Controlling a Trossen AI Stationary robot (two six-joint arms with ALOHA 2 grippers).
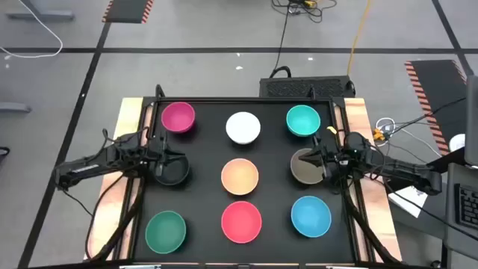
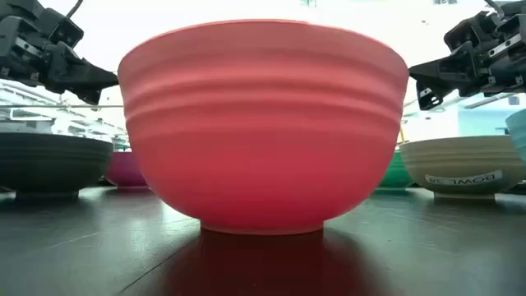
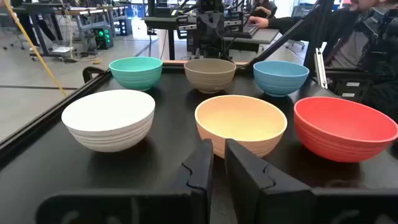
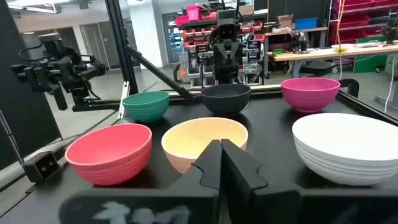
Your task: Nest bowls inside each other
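Observation:
Nine bowls stand upright in three rows on the black table top [image 1: 205, 149]: magenta [image 1: 178, 117], white [image 1: 243, 127] and teal [image 1: 302, 120] far; black [image 1: 173, 172], orange [image 1: 240, 176] and taupe-brown [image 1: 302, 166] in the middle; green [image 1: 165, 230], red [image 1: 241, 221] and blue [image 1: 311, 215] near. My left gripper [image 1: 166, 159] is shut and empty above the black bowl. My right gripper [image 1: 318, 161] is shut and empty above the taupe-brown bowl. In the low view both grippers [image 2: 103, 80] [image 2: 417, 85] hang clear above the bowl rims.
Wooden rails [image 1: 131, 119] [image 1: 357, 119] border the table top on the left and right. A black box [image 1: 306, 87] with cables sits past the far edge. A person [image 3: 367, 31] sits at a desk beyond the table in the left wrist view.

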